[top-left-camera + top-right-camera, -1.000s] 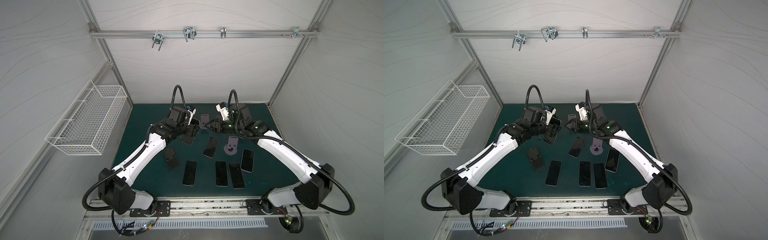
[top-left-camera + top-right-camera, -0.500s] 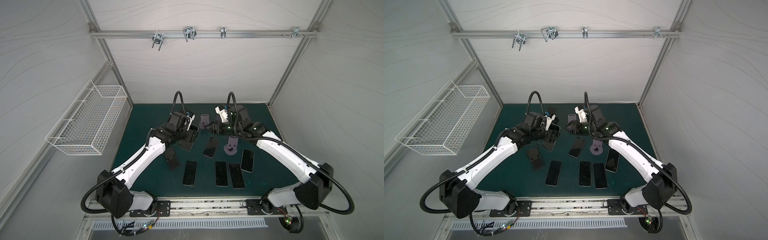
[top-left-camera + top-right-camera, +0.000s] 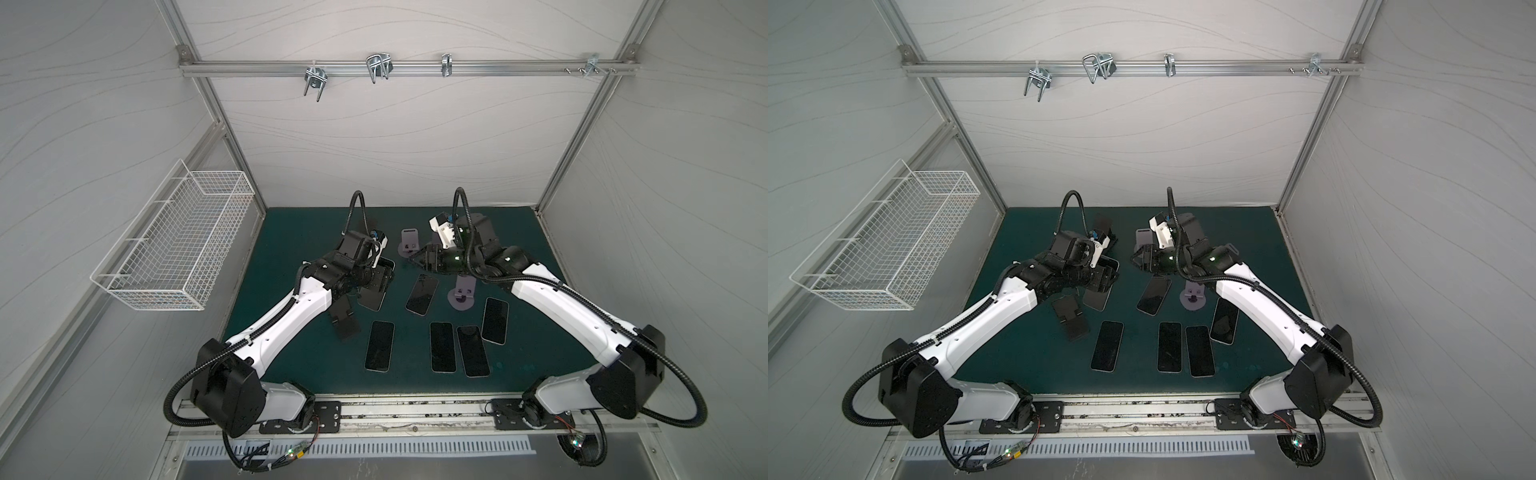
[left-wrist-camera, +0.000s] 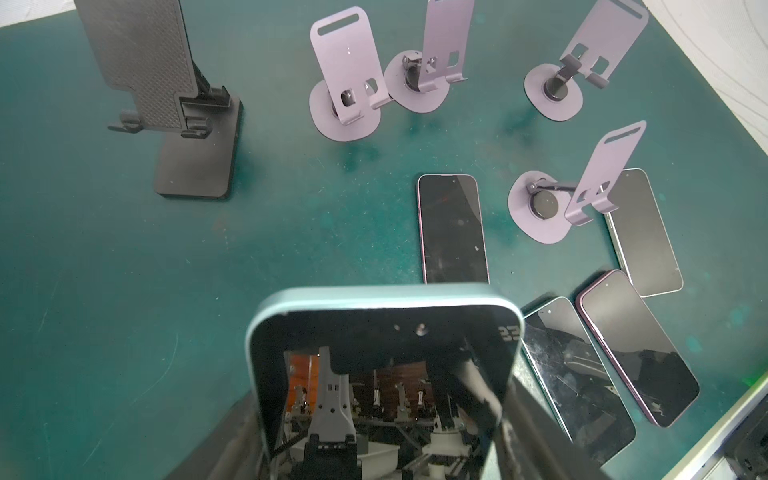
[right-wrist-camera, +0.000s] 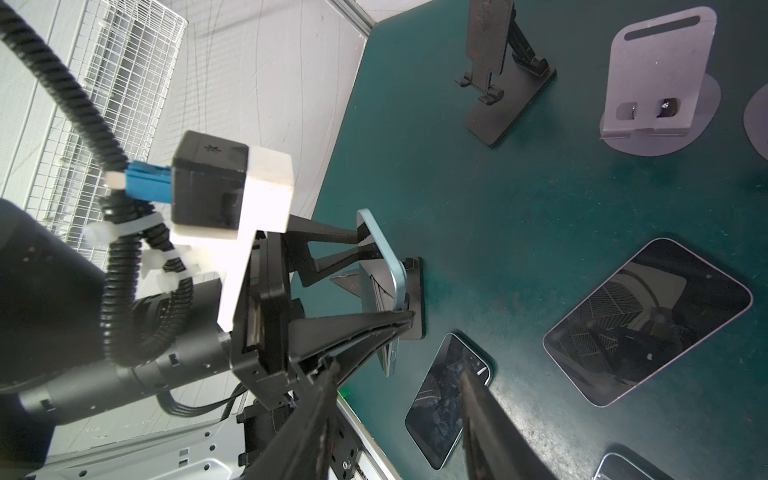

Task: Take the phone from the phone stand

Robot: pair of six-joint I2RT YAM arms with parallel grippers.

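Observation:
My left gripper (image 3: 380, 279) is shut across the width of a light-blue phone (image 3: 374, 293) and holds it tilted above the green mat. In the left wrist view the phone (image 4: 382, 332) fills the lower middle, dark screen up. The right wrist view shows the left gripper (image 5: 384, 276) pinching the phone (image 5: 380, 249) by its side edges. An empty black phone stand (image 3: 345, 320) sits just left of the phone, and a second empty one (image 4: 178, 104) stands farther back. The phone rests on neither. My right gripper (image 3: 415, 261) hovers open and empty, right of the phone.
Several phones (image 3: 422, 295) lie flat on the mat (image 3: 291, 232) toward the front. Purple stands (image 3: 409, 245) stand at the back middle, one (image 3: 461, 293) among the phones. A white wire basket (image 3: 174, 245) hangs on the left wall. A metal rail (image 3: 415, 409) edges the front.
My left gripper has carried the phone toward the front, closer to the nearer black stand. The right arm has barely shifted.

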